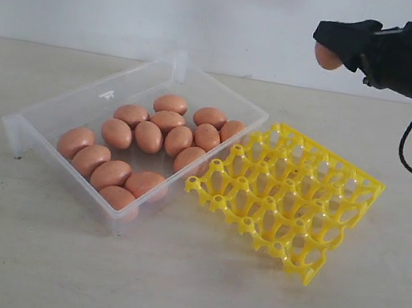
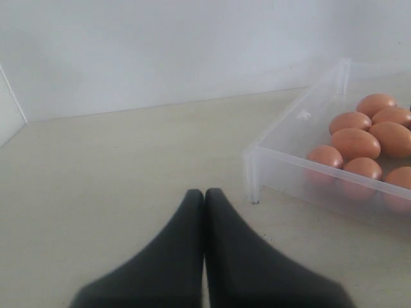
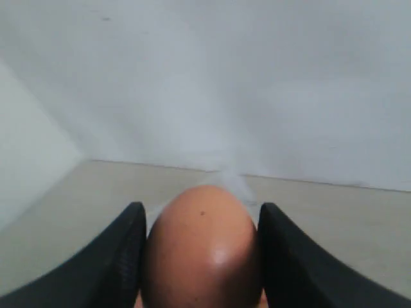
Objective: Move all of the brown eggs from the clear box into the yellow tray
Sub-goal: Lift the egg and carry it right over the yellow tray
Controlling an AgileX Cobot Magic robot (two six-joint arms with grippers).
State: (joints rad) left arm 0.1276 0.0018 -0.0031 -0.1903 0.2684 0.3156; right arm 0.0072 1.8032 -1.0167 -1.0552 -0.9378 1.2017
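One brown egg [image 1: 327, 58] is pinched in the right tool [image 1: 333, 45], high at the far right. The other eggs [image 1: 147, 136] wait in the clear box [image 1: 89, 93], left. The yellow tray [image 1: 276, 245] beside it holds none.

eggs [image 1: 147, 136] lie in the box [image 1: 78, 102], with the tray [image 1: 270, 206] just to its right.
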